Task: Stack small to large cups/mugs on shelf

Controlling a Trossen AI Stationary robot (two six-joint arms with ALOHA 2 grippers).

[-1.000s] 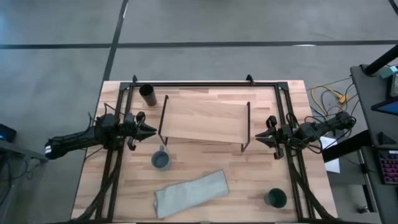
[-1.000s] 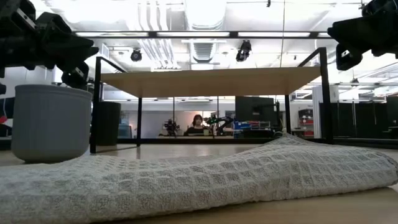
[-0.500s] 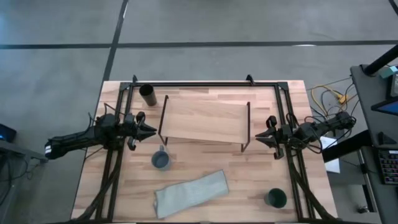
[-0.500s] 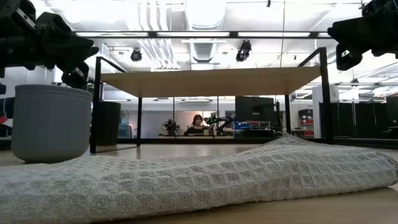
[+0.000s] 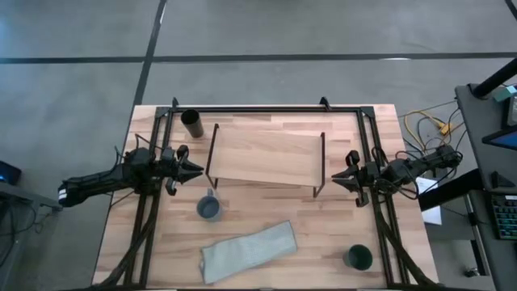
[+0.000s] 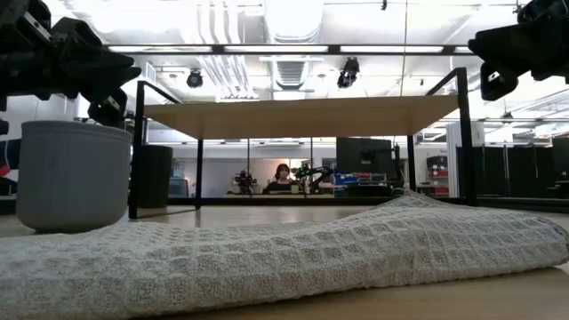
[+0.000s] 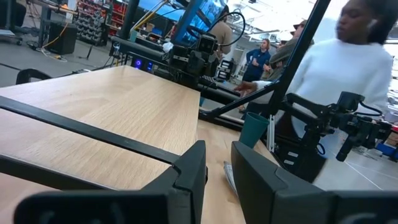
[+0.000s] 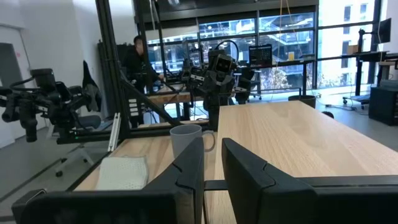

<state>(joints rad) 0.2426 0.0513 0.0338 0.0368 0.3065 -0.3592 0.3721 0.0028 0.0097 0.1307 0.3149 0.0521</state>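
The shelf (image 5: 266, 153) stands mid-table on thin black legs, its light-wood board bare. The taller black cup (image 5: 192, 123) stands upright on the table by the shelf's far left corner. The grey-blue mug (image 5: 209, 208) stands upright in front of the shelf's left end and shows in the right wrist view (image 8: 186, 140). The dark teal-green cup (image 5: 358, 258) stands near the table's near right corner. My left gripper (image 5: 199, 170) hovers left of the shelf and my right gripper (image 5: 338, 179) hovers right of it. Both are slightly open, empty, and point at the shelf.
A grey waffle-weave cloth (image 5: 248, 250) lies folded on the table near the front edge, between mug and teal cup. Black frame rails (image 5: 266, 108) run along the far and side edges. A person in white (image 7: 348, 62) stands beyond the table's right side.
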